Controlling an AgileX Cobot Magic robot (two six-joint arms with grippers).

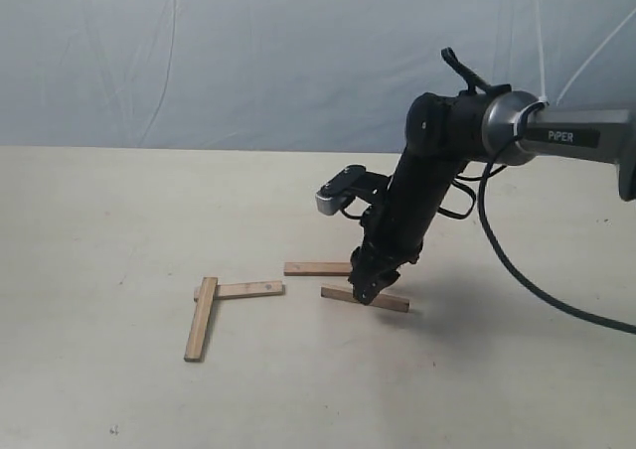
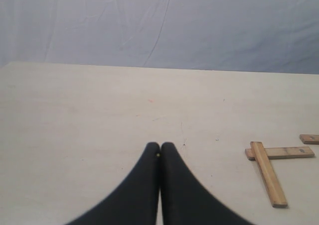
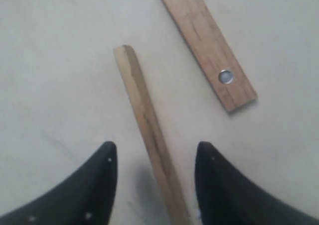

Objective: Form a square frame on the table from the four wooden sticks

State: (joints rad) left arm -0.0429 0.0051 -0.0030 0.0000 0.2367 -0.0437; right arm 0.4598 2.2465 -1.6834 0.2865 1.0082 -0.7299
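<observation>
Exterior view: the right arm [image 1: 422,186] comes in from the right, its forearm pitched steeply down and to the left. The right gripper [image 1: 366,290] is down at the front stick [image 1: 388,301], which lies on the table [image 1: 99,230]. A rear stick [image 1: 316,268] lies just behind. Farther left, a long-side stick [image 1: 201,318] overlaps the end of a cross stick [image 1: 248,290], making a corner.

Left wrist view: the left gripper [image 2: 159,151] hovers over bare table [image 2: 75,115] with its fingers pressed together and holding nothing; the cornered pair [image 2: 269,172] lies off to one side.

Right wrist view: the right gripper [image 3: 155,148] has its fingers spread, and the front stick [image 3: 144,110] runs between them; I cannot tell whether they touch it. The rear stick [image 3: 202,41] lies beside it, apart.
</observation>
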